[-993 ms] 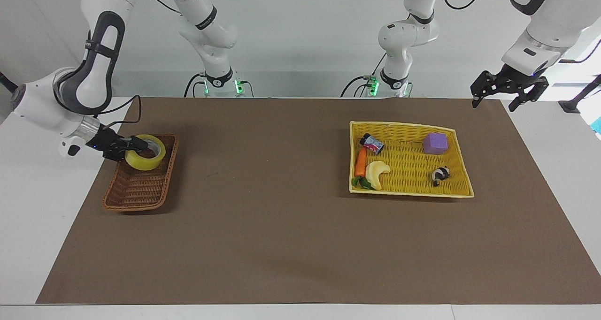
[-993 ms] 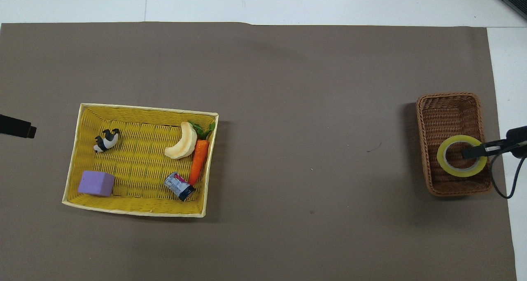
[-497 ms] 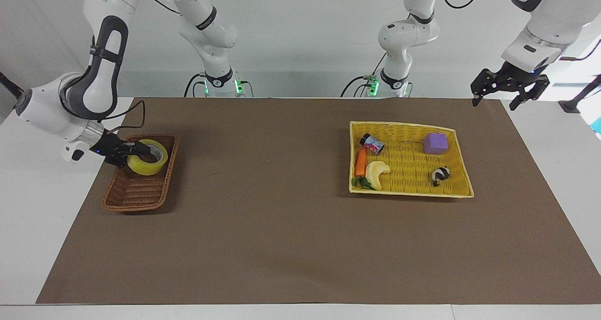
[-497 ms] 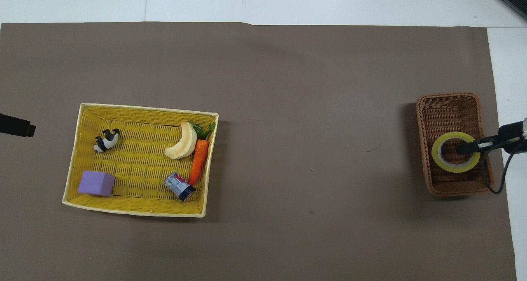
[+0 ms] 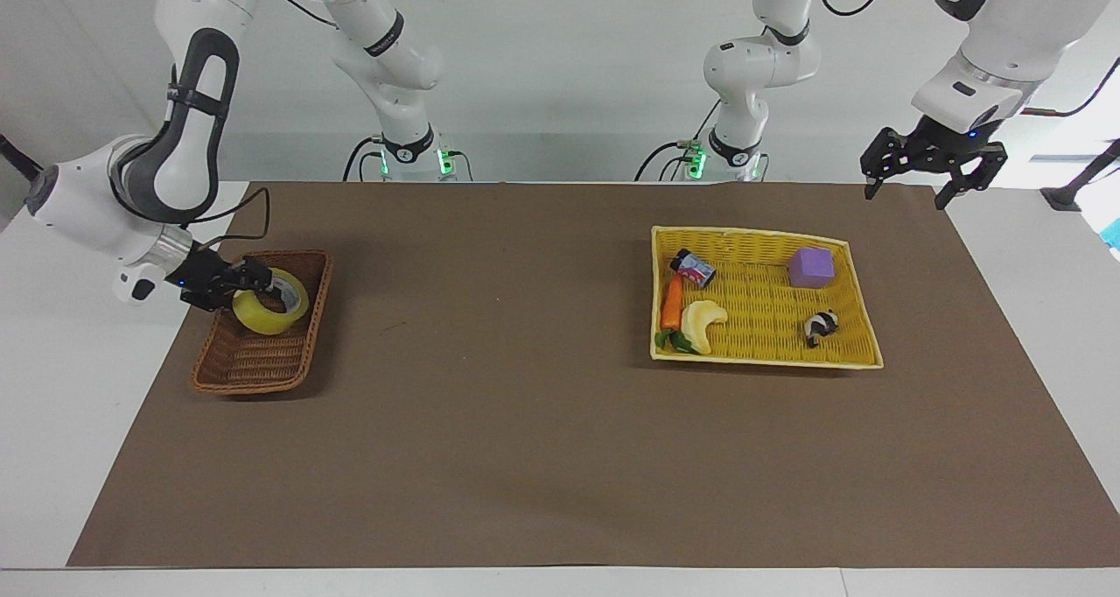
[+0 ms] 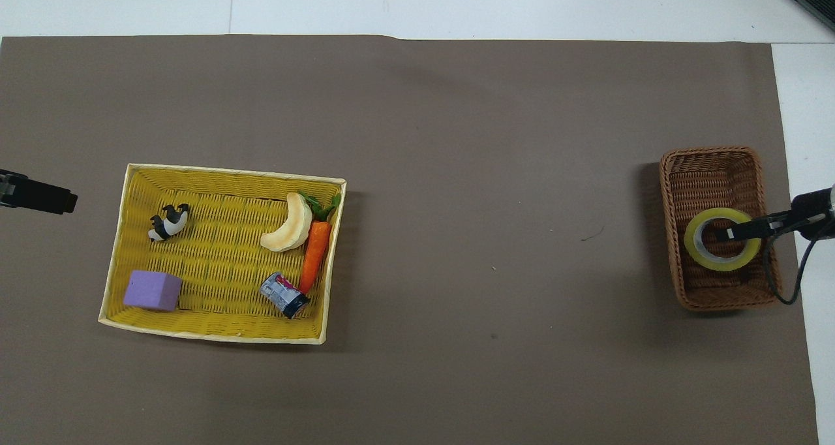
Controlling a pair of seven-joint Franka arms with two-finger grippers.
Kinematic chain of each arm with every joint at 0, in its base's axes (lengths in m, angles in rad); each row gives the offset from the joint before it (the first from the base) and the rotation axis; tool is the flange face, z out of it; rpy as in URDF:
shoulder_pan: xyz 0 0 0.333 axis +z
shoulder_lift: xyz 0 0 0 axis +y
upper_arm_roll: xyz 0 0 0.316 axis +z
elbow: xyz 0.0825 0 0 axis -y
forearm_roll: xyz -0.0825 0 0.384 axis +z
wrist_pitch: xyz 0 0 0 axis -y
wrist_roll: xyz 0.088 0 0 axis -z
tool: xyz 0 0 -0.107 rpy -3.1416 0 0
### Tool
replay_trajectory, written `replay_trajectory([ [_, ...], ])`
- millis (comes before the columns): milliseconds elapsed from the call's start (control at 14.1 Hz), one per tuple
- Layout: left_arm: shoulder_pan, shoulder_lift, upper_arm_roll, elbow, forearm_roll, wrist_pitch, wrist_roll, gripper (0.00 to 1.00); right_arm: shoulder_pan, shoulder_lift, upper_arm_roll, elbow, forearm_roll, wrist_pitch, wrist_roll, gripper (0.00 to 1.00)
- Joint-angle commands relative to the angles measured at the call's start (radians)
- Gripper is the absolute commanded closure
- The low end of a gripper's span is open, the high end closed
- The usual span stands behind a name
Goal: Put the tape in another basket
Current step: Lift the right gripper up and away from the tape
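Two arms worked over one brown surface (image 5: 525,422), which carried two baskets. Starting at the right arm's end, the right claw (image 5: 254,284) was letting go of the wall of the single roll of tape (image 5: 269,303), one finger reaching into its core. The tape sat in the brown wicker basket (image 5: 254,361), at the end nearer the robots; whether it rested on the weave or hung just clear of it could not be told. It was the only thing in that basket.

Toward the left arm's end lay the yellow tray (image 5: 770,352) (flat, larger than the wicker one). It held five things: one small can (image 5: 696,268), one carrot (image 5: 671,305), one pale banana-like piece (image 5: 704,321), one purple block (image 5: 812,267) and one black-and-white figure (image 5: 821,326).

The left claw (image 5: 932,177) hung with its fingers spread wide and nothing between them, over the corner of the surface at the left arm's end, waiting.
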Motion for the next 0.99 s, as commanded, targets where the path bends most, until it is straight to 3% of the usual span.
replay_trajectory([
  [0,-0.158,0.002,0.147,0.011,0.017,0.012,0.006,0.00,0.001,0.030,0.012,0.075,0.009,0.007,0.006,0.00],
  [71,-0.188,-0.002,0.183,0.011,0.017,0.010,0.004,0.00,0.002,0.031,0.015,0.089,0.007,0.021,0.006,0.00],
  [426,-0.183,-0.008,0.182,0.008,0.005,0.000,0.000,0.00,0.102,0.016,0.013,0.148,-0.014,0.113,0.055,0.00],
  [922,-0.192,-0.011,0.182,0.006,-0.041,-0.023,-0.114,0.00,0.223,-0.047,0.013,0.137,-0.160,0.122,0.479,0.00],
])
